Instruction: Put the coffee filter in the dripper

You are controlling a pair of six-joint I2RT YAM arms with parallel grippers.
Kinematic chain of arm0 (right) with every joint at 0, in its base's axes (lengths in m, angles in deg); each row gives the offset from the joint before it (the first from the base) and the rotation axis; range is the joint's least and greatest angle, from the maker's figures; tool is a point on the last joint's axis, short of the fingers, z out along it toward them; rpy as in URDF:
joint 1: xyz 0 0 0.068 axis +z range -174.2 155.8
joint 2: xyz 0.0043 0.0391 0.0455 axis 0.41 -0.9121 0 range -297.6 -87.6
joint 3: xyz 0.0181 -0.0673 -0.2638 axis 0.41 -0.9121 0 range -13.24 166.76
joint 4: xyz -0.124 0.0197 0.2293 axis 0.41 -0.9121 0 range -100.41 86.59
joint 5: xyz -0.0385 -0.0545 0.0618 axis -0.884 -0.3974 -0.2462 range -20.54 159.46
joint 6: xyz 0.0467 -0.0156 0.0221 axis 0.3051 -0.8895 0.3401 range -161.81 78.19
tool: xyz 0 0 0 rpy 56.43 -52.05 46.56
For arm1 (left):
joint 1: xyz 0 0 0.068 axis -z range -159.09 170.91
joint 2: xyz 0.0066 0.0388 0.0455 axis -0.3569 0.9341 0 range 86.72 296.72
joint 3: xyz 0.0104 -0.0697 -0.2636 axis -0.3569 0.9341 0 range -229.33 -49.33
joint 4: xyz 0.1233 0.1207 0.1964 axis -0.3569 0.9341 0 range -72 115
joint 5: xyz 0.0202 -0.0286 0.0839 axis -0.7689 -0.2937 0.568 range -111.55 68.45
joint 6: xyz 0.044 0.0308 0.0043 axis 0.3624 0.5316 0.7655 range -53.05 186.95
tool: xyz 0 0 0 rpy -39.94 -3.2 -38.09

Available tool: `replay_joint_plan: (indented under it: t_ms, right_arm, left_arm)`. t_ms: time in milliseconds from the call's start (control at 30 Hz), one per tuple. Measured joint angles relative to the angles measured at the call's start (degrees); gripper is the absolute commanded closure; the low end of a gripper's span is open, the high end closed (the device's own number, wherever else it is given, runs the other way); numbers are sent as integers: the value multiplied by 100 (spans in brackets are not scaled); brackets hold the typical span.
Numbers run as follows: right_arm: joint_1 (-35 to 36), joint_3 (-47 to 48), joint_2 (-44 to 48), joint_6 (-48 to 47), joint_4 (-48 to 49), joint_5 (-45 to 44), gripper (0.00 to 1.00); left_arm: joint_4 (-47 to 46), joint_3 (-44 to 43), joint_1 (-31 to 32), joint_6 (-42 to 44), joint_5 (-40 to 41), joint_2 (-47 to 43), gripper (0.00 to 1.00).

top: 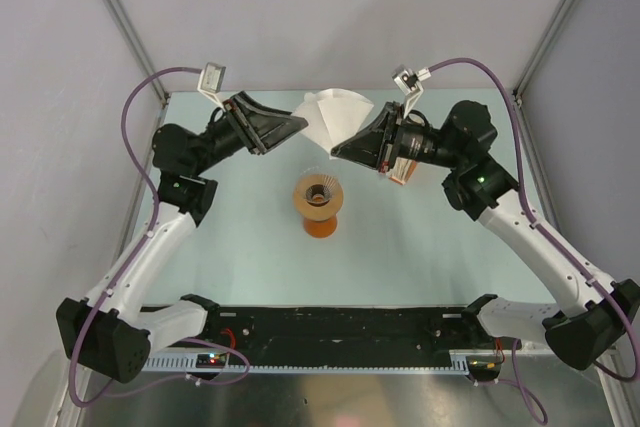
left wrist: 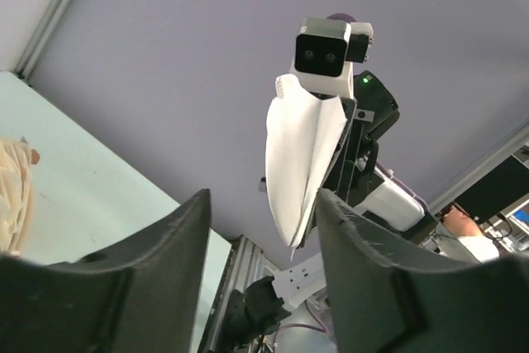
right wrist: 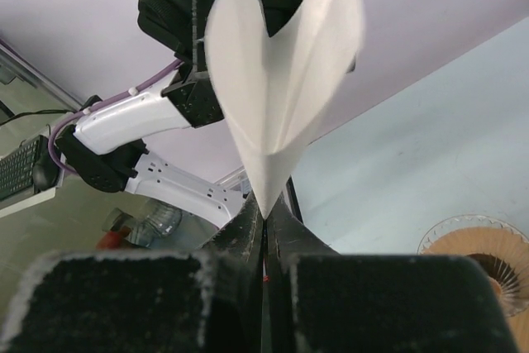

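Left arm reaches from lower left up toward centre. The left gripper [top: 297,128] is part open and empty, just left of the filter [top: 335,113]. At upper centre, above the dripper [top: 318,193], the filter points down, mouth toward the frame's top. The right gripper [top: 342,151] pinches its tip. Right arm bends in from lower right.

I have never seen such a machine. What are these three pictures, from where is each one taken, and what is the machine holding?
These are two robot arms at a table. One picture looks down from above; the other two come from a camera on each wrist. The right end effector is shut on the tip of a white paper coffee filter, held in the air. The left end effector is open, holding nothing. On the table stands the dripper on an orange vessel.
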Motion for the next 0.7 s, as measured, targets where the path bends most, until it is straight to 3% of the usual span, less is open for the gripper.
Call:
replay_joint_plan:
  t_ms: [100,200,267,300,367,433,467,533,700]
  right_arm:
    - [2,-4,-26,33,101,0,100]
    - [46,-9,-63,37,212,2,100]
    - [79,-9,-76,35,247,7,100]
    - [98,-11,-79,37,258,20,100]
    - [116,-13,-79,35,264,33,93]
    - [120,-13,-79,33,278,44,69]
    - [109,-13,-79,33,286,46,61]
    - [50,-13,-79,70,293,44,54]
    - [-247,-7,-79,37,293,-9,55]
  left_arm:
    - [-26,0,107,-31,4,0,35]
    - [-57,0,328,-33,4,37,38]
    - [-70,-13,444,-31,0,101,47]
    - [-76,-20,476,-31,0,131,58]
    - [-101,-57,529,-20,-11,223,80]
    - [-133,-81,544,-52,-26,278,94]
    - [-168,-83,544,-48,-35,291,97]
    - [-221,-83,544,-48,-42,293,99]
    - [-313,-83,546,-35,-50,293,100]
